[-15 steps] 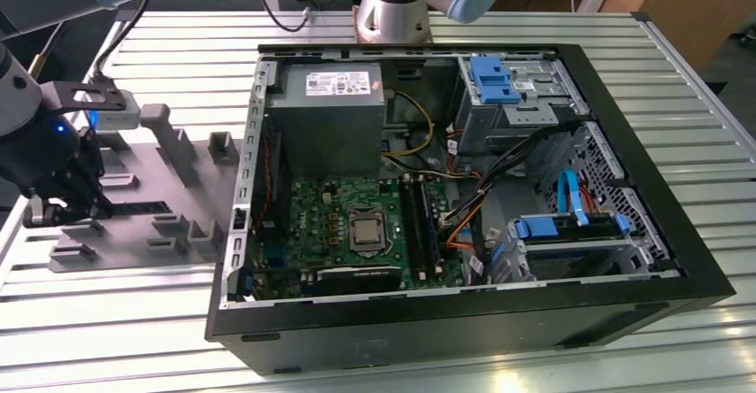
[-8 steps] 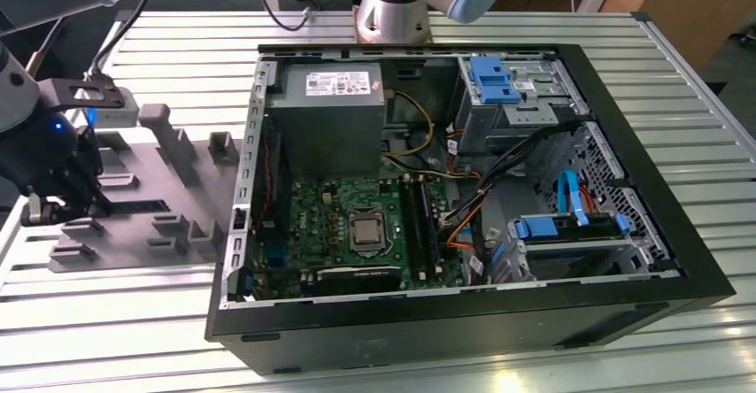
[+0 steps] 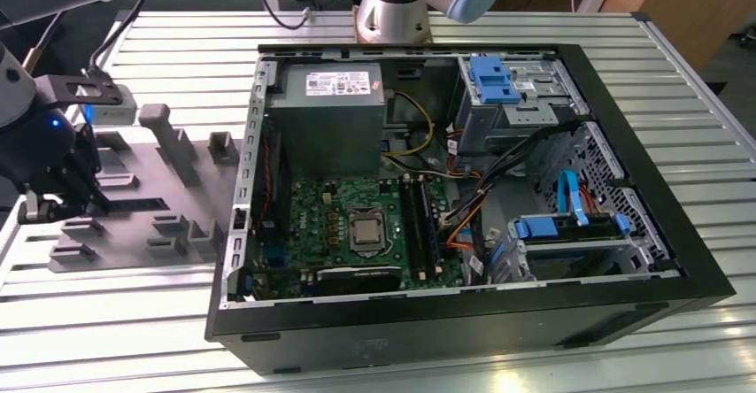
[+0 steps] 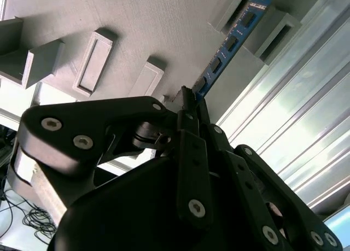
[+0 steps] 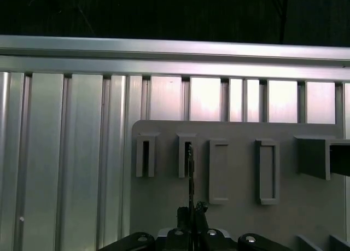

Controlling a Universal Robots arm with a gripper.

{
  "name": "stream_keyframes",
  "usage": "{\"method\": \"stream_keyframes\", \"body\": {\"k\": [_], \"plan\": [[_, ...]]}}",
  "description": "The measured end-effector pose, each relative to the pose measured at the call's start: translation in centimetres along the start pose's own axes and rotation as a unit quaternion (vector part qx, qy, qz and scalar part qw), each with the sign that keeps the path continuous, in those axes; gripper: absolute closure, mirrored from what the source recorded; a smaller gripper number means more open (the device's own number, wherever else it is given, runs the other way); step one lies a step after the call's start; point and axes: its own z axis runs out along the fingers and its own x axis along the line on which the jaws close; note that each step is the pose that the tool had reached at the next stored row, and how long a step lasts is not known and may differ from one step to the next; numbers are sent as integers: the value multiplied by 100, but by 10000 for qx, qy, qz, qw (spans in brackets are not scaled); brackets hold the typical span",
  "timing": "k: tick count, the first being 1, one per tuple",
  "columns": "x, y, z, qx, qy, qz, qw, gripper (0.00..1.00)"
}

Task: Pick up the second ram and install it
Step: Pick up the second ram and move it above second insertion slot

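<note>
Second ram (image 4: pixel 229 42) is seen as a thin blue-green board w/ a row of dark chips, standing on edge at the grey holder plate (image 3: pixel 154 189). That plate lies on the table (image 3: pixel 119 322), near the table edge at the exterior view's left. One end of the stick is pinched by the pincer (image 4: pixel 188 100): its jaws are pressed together on the board, w/ no gap visible in the second wrist view. The far end is found betw. two small grey posts (image 4: pixel 276 29) of the plate. Whether it's lifted clear of them or seated can't be told. In the first wrist view the stick (image 5: pixel 190 171) is seen edge-on, as a dark line from the posts to the pincer.

Progress, as judged: grasp is made, approx. the first part of the job. Nothing is carried over yet to the PC case (image 3: pixel 473 331) at mid-table, and nothing is seated. Motherboard (image 3: pixel 343 211) lies exposed inside, w/ its long black slots (image 3: pixel 413 220) well apart from the stick. Whether any slot is already filled can't be made out.
</note>
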Motion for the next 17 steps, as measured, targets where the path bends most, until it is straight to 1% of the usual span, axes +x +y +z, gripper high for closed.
{"method": "stream_keyframes", "body": {"k": [17], "plan": [[-4,5,-100,1,0,0,10000,86]]}}
